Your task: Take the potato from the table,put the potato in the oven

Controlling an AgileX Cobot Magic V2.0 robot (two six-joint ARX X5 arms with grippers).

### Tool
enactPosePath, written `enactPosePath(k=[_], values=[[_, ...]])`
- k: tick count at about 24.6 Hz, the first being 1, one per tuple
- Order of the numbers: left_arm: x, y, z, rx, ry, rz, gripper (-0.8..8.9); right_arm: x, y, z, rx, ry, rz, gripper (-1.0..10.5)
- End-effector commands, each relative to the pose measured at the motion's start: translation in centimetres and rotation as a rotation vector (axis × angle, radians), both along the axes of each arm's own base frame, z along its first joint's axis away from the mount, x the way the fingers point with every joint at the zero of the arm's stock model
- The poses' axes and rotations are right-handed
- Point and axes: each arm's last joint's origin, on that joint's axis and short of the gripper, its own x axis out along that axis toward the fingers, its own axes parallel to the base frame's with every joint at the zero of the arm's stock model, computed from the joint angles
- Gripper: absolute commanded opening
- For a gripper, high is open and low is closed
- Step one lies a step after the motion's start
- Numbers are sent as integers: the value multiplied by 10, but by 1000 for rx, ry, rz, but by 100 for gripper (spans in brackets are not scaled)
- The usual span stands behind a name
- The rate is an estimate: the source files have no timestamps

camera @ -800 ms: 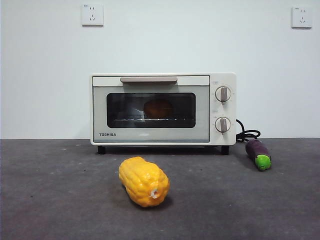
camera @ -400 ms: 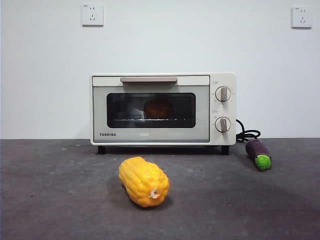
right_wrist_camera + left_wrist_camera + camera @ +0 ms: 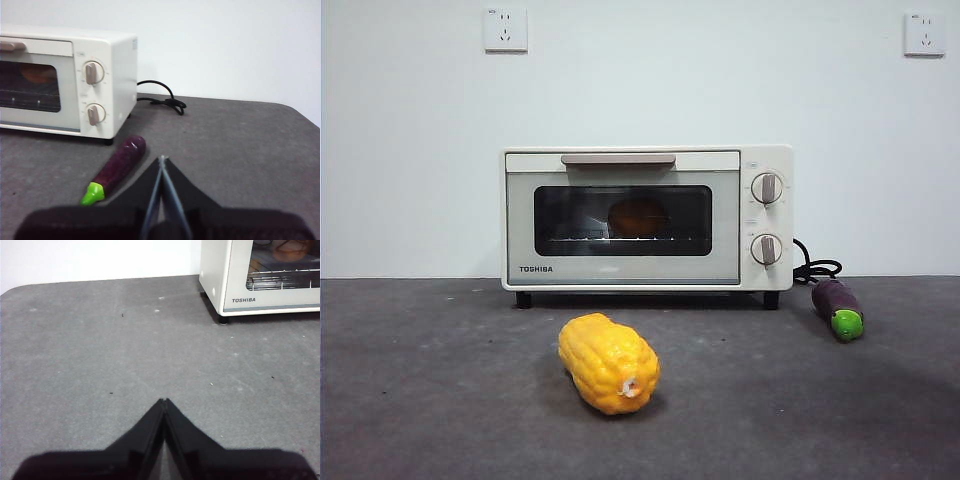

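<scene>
The left claw [image 3: 164,401] hangs over bare counter [image 3: 100,355] with its jaws pressed together, holding nothing; the oven [image 3: 240,285] stands ahead of it, well apart. The right claw [image 3: 161,159] likewise has its jaws pressed together and empty, in the air well short of the eggplant [image 3: 117,167], which lies on the counter near the oven's knob end. Neither claw shows in the front view. The oven [image 3: 645,218] sits at the counter's rear edge against the wall, door shut. The potato [image 3: 637,217] rests inside on the rack, visible through the dark glass. The corn [image 3: 608,362] lies in front of the oven, nearer the front edge. The cord [image 3: 815,270] coils behind the eggplant [image 3: 837,308].
</scene>
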Motion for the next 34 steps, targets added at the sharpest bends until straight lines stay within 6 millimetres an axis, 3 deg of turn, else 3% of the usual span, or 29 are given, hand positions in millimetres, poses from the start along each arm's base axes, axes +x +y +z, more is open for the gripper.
enactPosePath(k=[1,13,34], values=[[1,0,-2,-4,-1,4,-4,-3,-1,-8,0,20,-22,2],[1,0,-3,-4,3,5,-4,-7,-3,-25,49,184,-124,2],[1,0,-3,-4,3,4,-4,-7,-4,-24,125,173,-158,2]])
